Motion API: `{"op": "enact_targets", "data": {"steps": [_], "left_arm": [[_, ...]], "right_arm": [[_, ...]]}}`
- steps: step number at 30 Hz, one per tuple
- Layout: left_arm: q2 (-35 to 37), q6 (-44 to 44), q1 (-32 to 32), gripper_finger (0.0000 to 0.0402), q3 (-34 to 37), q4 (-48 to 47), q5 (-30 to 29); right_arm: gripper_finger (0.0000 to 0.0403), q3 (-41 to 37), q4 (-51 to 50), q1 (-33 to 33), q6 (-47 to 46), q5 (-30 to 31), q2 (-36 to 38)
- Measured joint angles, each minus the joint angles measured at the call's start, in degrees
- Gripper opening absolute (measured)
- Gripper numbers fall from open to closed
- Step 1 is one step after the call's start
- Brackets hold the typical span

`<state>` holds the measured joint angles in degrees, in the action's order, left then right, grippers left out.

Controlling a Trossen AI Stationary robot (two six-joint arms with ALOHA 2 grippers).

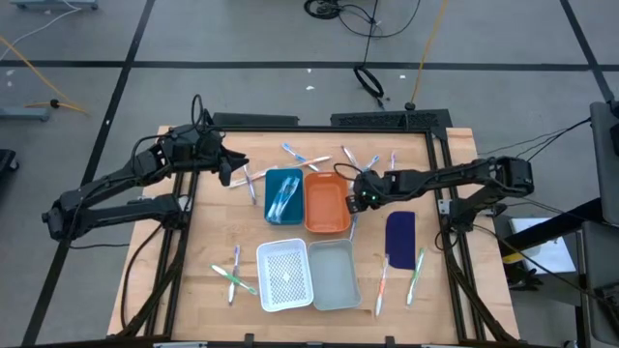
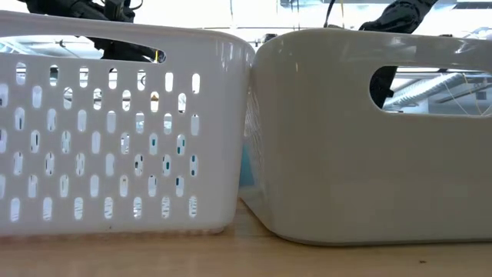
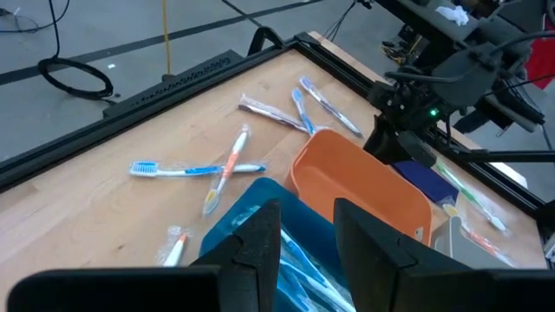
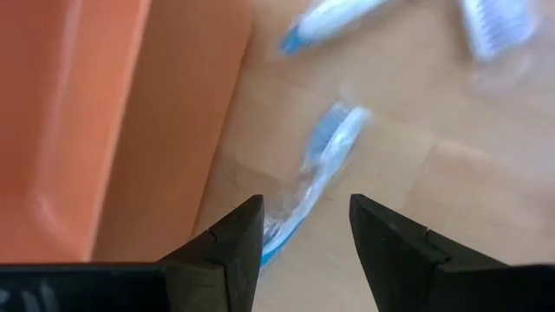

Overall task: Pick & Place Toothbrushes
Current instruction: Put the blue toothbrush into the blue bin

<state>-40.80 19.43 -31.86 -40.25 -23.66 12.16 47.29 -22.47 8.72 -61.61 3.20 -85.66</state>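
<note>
Toothbrushes lie scattered on the wooden table: some near the far edge (image 1: 305, 157), a pair at the near left (image 1: 232, 275), two at the near right (image 1: 416, 275). A few lie inside the blue tray (image 1: 283, 193). My right gripper (image 1: 363, 196) is open, low beside the orange tray's (image 1: 327, 203) right wall. Its fingers stand on either side of a blue-and-white toothbrush (image 4: 316, 173) that lies flat on the table. My left gripper (image 1: 235, 172) is partly closed and hovers at the blue tray's (image 3: 238, 217) far left corner, holding nothing.
A white perforated basket (image 1: 285, 275) and a grey bin (image 1: 335, 274) stand side by side at the near edge and fill the low view. A dark blue flat oblong (image 1: 399, 234) lies to the right of the trays. Black rails (image 1: 440, 193) frame the table.
</note>
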Motion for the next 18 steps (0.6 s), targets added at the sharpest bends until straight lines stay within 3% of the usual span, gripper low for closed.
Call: {"op": "enact_targets", "data": {"steps": [18], "left_arm": [[0.0,1.6,0.0,0.0108,0.0,0.4,1.4]], "right_arm": [[0.0164,0.1,-2.6,-0.2,-1.6,2.9,-2.3]]}}
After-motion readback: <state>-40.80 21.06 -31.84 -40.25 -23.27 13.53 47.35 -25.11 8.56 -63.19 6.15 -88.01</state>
